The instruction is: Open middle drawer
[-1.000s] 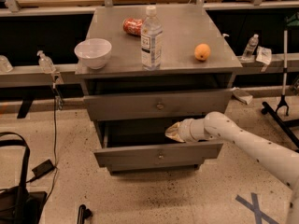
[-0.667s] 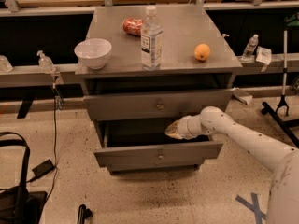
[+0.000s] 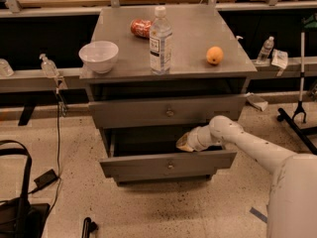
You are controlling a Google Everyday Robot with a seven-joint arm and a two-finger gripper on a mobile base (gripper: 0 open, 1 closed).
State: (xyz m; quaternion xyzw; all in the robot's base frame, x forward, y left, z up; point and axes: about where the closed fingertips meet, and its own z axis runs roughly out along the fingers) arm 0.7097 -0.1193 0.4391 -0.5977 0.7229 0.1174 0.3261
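Gripper (image 3: 182,143) at the pulled-out middle drawer (image 3: 143,167)
The gripper, on a white arm (image 3: 247,145) reaching in from the right, sits in the dark gap just over the drawer's open inside; it is shut. The drawer's front lies just below it, with the round knob (image 3: 170,166) down and slightly left. The uppermost drawer (image 3: 129,113) is just above. Higher, on the cabinet top (image 3: 193,33), stand a water bottle (image 3: 160,41), a white bowl (image 3: 99,56) far up-left and an orange (image 3: 214,55) up-right
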